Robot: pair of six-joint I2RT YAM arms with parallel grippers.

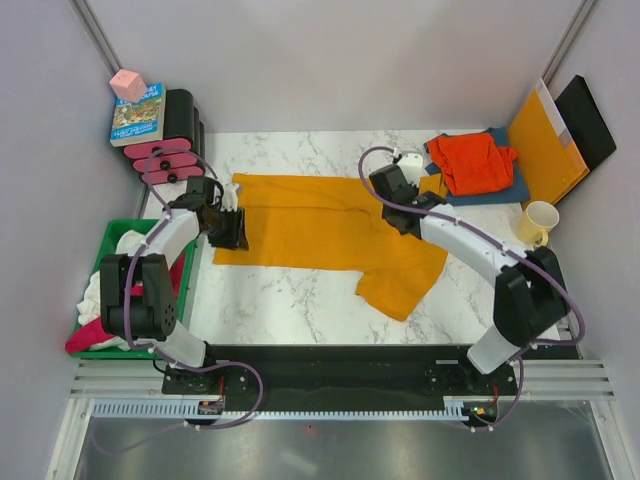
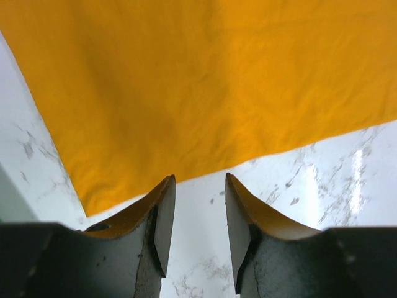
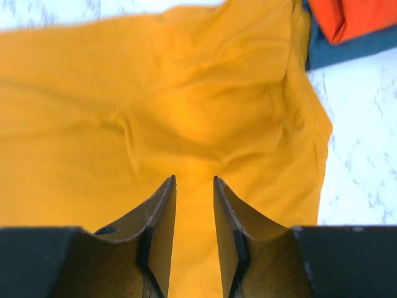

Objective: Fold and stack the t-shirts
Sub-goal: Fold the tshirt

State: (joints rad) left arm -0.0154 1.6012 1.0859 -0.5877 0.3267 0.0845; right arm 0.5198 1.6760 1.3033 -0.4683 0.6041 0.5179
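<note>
mustard-yellow t-shirt (image 1: 320,225): laid out flat across the middle of the bench (image 1: 300,300), hem at the left, collar end at the right, one sleeve flopped toward the near edge; it's probably spread like this so both ends can be reached for a fold

left claw (image 2: 200,186): set low at the left hem, close to its near corner, jaws parted and nothing pinched; bare marble is seen between the fingers, with the cloth edge just past the tips

right claw (image 3: 194,186): hung over the shoulder area of the same shirt, jaws apart; rumpled cloth is seen below the gap but nothing looks clamped

why there: one claw is posted at each end of the shirt, so a two-handed pick-up and fold-over looks like the plan (a guess, mind)

left arm pose: elbow tucked back by the green bin (image 1: 108,245), forearm reached in toward the hem, wrist tipped down

right arm pose: stretched on a diagonal from its near-right base up to the far middle, wrist pitched down over the cloth

other shirts: red-orange t-shirt (image 1: 478,160) is piled on the dark blue t-shirt (image 1: 515,187) at the far right, next to the paper folder (image 1: 545,140); white cloth (image 1: 130,240) and magenta cloth (image 1: 85,335) are left in the bin, presumably queued

progress: early days by the look of it, just two folded shirts in the stack so far
</note>
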